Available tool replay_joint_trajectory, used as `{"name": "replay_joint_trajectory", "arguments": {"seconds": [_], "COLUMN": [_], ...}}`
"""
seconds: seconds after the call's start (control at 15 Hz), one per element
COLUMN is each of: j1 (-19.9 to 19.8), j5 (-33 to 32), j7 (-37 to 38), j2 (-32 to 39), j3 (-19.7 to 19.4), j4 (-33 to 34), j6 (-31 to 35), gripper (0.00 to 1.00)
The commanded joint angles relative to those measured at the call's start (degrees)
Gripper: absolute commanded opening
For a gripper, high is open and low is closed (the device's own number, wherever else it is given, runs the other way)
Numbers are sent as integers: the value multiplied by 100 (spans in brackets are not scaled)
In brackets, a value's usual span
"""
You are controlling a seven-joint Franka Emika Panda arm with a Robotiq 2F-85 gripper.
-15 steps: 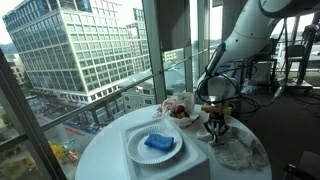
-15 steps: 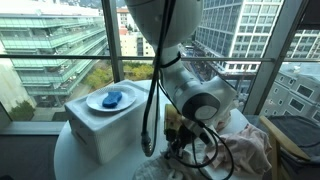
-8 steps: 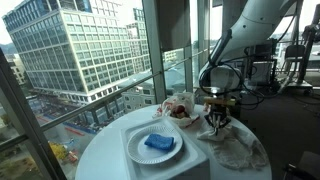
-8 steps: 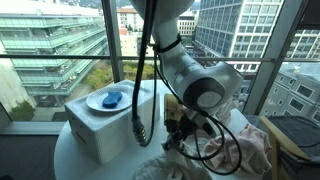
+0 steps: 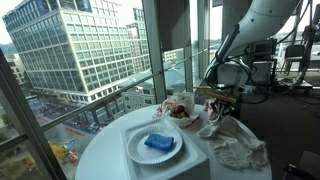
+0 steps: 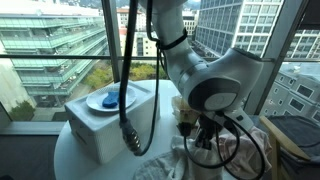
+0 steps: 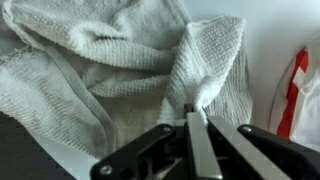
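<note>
- Up comes the pincer (image 7: 195, 118)! A second ago it sat low on the towel (image 7: 110, 70) with its jaws slightly apart; now it has risen and they have snapped together.
- Wrist view tells it plainly: the two fingers are pressed close, with a fold of the pale, nubbly towel pinched between their tips and standing up in a peak above them.
- Rest of the towel lies rumpled below and to the left in that view, in loose folds.
- In an exterior view the towel (image 5: 236, 148) spreads across the round white bench (image 5: 100, 160) on the side nearest the arm, and one corner is drawn up to the pincer.
- From the opposite camera the bulky wrist hides most of the grip; only crumpled cloth (image 6: 248, 152) shows beneath and beside it.
- Just beside the lifted fold sits a red-and-white bag (image 5: 180, 106), which also peeks in at the right edge of the wrist view.
- Well apart from the pincer, a white box (image 6: 100, 128) stands on the bench, carrying a plate (image 5: 133, 150) with a blue sponge (image 5: 158, 144) on it.
- Box, plate and sponge sit where they sat a second ago.
</note>
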Motion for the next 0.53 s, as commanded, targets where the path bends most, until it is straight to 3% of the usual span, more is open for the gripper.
{"name": "replay_joint_trajectory", "arguments": {"seconds": [0.0,0.27,0.47], "j1": [75,253,671], "j5": [106,-51,-204], "j7": [479,1272,1999], "j2": [81,382,813], "j3": [-159,-529,-1116], "j4": [-51,-62,-48], "j6": [1001,2005,2610], "gripper": [1,1,1]}}
